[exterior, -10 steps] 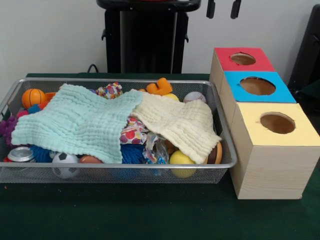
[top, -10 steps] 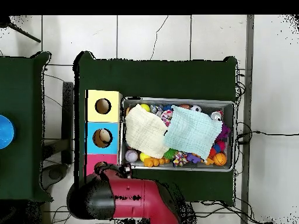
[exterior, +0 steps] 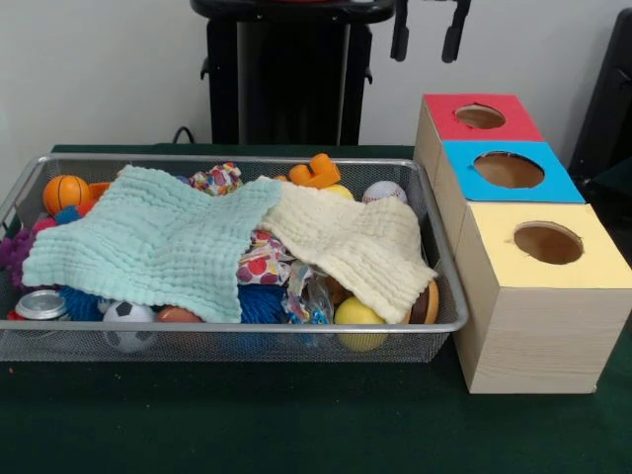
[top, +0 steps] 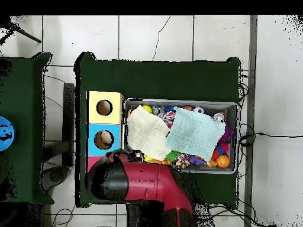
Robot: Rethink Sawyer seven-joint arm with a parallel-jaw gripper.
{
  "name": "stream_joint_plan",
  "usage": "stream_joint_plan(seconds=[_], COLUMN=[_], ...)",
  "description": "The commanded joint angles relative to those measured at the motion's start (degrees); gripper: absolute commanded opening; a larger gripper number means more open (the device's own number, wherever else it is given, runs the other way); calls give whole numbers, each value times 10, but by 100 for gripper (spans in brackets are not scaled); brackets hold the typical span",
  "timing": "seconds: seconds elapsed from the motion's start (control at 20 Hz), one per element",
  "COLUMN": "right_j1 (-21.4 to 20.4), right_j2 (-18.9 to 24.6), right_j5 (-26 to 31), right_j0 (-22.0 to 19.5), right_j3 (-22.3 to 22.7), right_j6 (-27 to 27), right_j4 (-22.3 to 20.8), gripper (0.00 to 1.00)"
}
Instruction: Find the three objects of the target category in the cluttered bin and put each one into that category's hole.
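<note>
A wire mesh bin (exterior: 237,327) holds a clutter of toys under a mint cloth (exterior: 148,242) and a cream cloth (exterior: 360,242). Around the cloths I see a small basketball (exterior: 65,192), a soccer ball (exterior: 128,324), a baseball (exterior: 383,191), a yellow ball (exterior: 359,316), an orange toy (exterior: 316,172) and a can (exterior: 41,306). Right of the bin stand a red box (exterior: 449,123), a blue box (exterior: 558,183) and a yellow box (exterior: 602,262), each with a round hole on top. My gripper (exterior: 427,35) hangs open and empty high above the bin's far right corner.
From overhead, the red arm (top: 148,180) hides the red box and the bin's near-left corner. A round brownish thing shows inside the hole of the blue box (top: 93,131). The yellow box (top: 94,100) sits beside the bin (top: 180,101). Green cloth covers the table.
The gripper has come down a little and shifted left in the front view. In the overhead view the arm has swung over the red box toward the bin.
</note>
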Motion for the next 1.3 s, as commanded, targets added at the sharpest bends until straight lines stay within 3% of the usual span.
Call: stream_joint_plan(seconds=[0.05,1.0,1.3], right_j1=[52,93,115], right_j2=[3,32,31], right_j5=[10,-55,-66], right_j0=[-31,-75,-71], right_j3=[-57,-74,-117], right_j6=[45,39,55], right_j4=[-39,-46,-41], gripper=[100,100,100])
